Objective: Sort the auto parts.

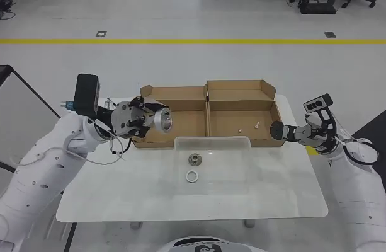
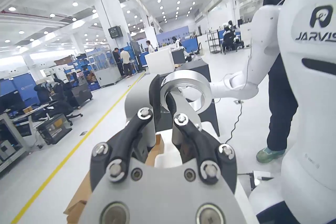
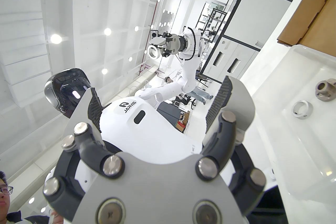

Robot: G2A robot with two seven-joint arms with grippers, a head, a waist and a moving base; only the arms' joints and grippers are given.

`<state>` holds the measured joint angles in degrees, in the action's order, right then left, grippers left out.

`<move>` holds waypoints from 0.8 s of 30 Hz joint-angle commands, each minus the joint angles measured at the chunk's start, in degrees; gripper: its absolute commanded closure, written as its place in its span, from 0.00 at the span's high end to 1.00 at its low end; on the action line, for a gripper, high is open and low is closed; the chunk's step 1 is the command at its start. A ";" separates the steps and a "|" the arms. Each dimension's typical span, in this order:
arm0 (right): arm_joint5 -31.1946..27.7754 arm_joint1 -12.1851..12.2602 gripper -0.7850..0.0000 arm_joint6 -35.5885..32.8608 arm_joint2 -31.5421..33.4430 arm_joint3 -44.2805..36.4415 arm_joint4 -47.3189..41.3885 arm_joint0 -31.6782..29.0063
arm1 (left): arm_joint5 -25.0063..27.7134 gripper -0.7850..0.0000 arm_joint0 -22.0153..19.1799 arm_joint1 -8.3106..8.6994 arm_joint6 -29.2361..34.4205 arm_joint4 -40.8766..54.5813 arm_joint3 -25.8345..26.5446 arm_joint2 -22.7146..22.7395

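Two parts lie in clear tray point(image 1: 211, 140): flanged hub point(image 1: 194, 159) and small ring point(image 1: 192, 176), both well apart from either set of fingers. Left gripper point(image 1: 155, 119): fingers clamped on large metal ring point(image 1: 164, 119), one finger inside bore, one outside. Left cardboard box point(image 1: 186, 129) sits just beyond fingertips. Right gripper point(image 1: 278, 131): fingers apart, empty, beside outer wall of right cardboard box point(image 1: 233, 120).

Step in hand, as judged: lifting large metal ring. Next move calls for raising it away from box, keeping fingers clamped.

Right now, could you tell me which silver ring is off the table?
The large ring, gripped by the left tool in the air; the small ring lies in the clear tray.
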<state>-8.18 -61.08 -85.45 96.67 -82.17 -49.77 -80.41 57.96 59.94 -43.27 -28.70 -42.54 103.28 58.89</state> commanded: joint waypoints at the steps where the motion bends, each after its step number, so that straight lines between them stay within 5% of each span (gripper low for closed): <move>1: 0.00 0.00 1.00 0.00 0.00 0.00 0.00 0.00 | 0.04 0.00 0.75 0.07 -1.86 1.23 1.17 0.20; 12: 0.00 0.00 1.00 0.00 0.00 0.00 0.00 0.00 | 0.04 0.00 2.84 1.62 -17.33 5.11 6.46 -2.09; 24: 0.00 0.00 1.00 0.00 0.00 0.00 0.00 0.00 | 0.04 0.00 3.96 3.56 -17.58 5.37 7.34 -1.00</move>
<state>-8.18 -61.08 -85.45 96.67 -82.17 -49.77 -80.41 58.00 63.78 -40.01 -46.28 -36.01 111.09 57.90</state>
